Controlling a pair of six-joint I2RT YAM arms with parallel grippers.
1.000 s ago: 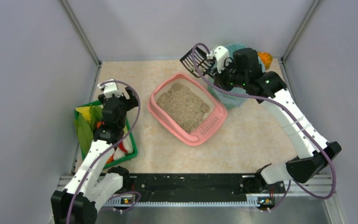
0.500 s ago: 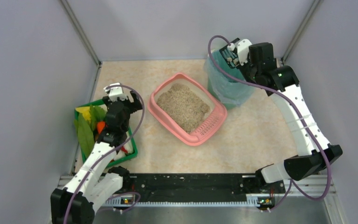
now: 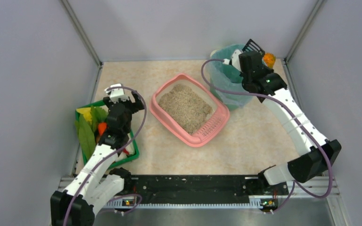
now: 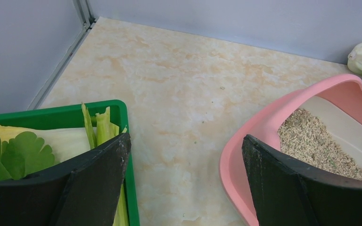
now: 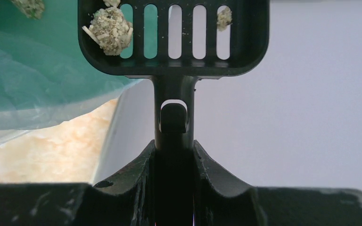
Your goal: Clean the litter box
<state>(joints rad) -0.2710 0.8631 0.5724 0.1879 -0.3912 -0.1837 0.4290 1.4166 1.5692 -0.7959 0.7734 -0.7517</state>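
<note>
Left gripper gaping empty by the green tray at the table's left edge, litter box mid-table, right gripper clamped on the scoop handle at the far right corner: risk of clumps falling outside the bin, with the scoop head half past its rim

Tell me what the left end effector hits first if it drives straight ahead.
Probably the back wall, beyond the gap between the green tray and the litter box; depth is unclear.

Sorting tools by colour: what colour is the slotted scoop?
The litter scoop is black, clearest in the right wrist view.
</note>
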